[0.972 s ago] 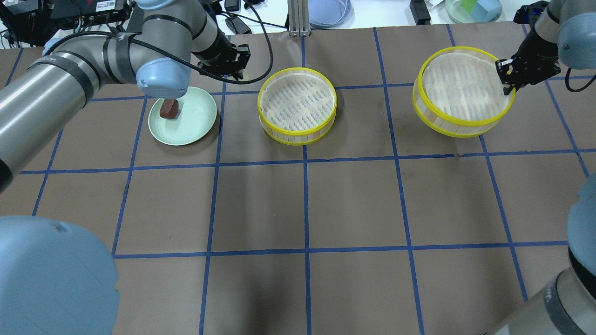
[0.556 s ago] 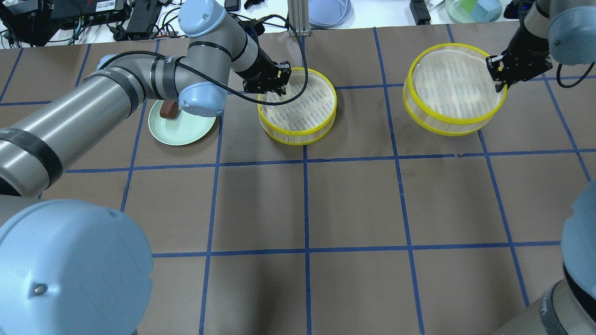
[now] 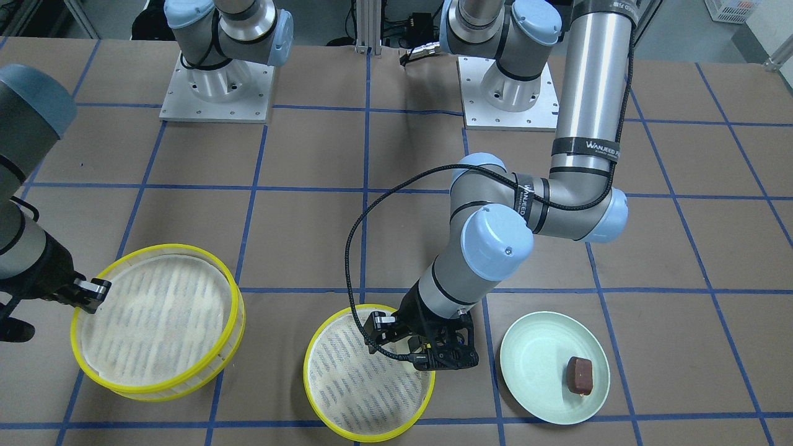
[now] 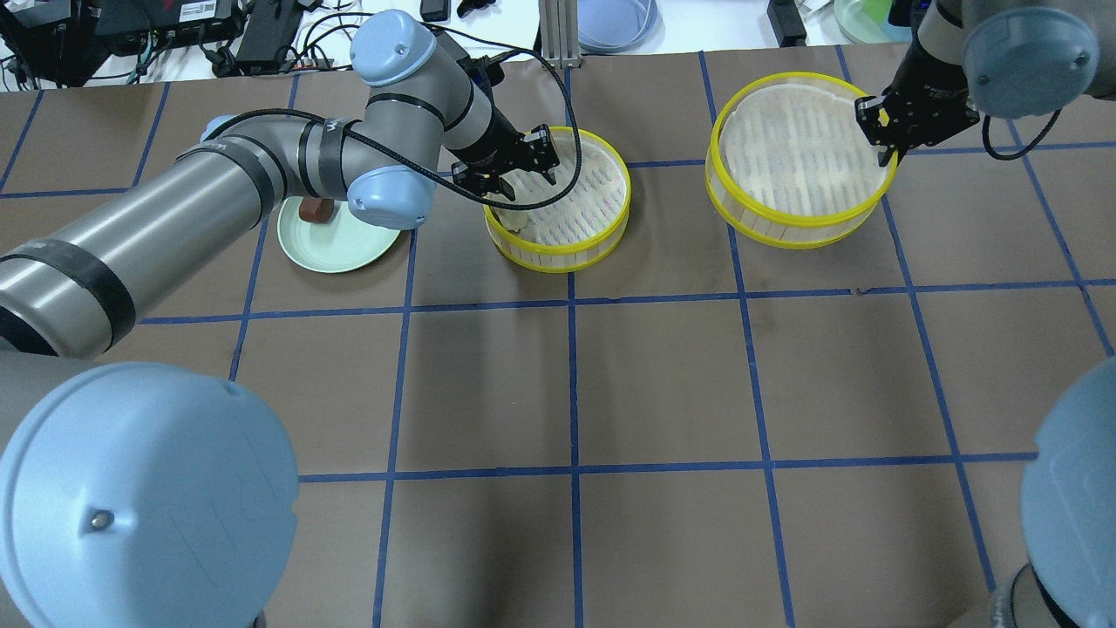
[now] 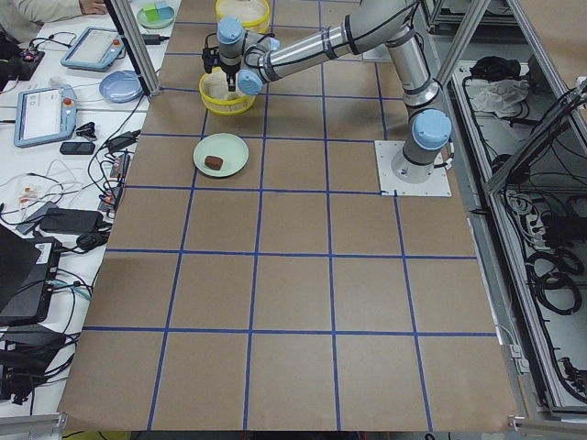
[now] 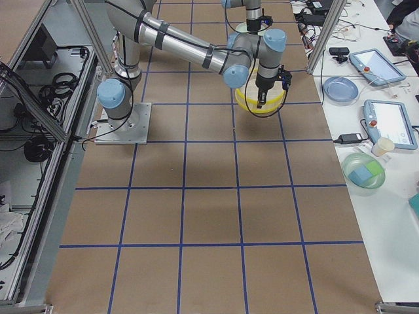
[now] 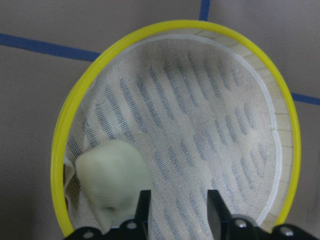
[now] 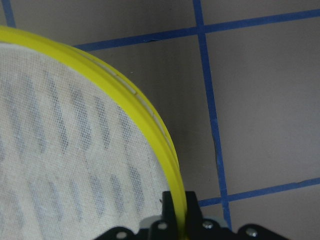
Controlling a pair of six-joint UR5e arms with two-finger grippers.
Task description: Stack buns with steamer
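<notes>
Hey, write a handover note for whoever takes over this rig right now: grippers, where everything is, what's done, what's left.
Left gripper: open, holding nothing, over the centre tier.
Right gripper: shut on the rim of the second tier, which looks tilted and raised off the table.
Cream bun: lying in the centre tier, against its wall.
Brown bun: on the plate.
Done: cream bun loaded.
Left: brown bun into a tier, then stack the tiers.
</notes>
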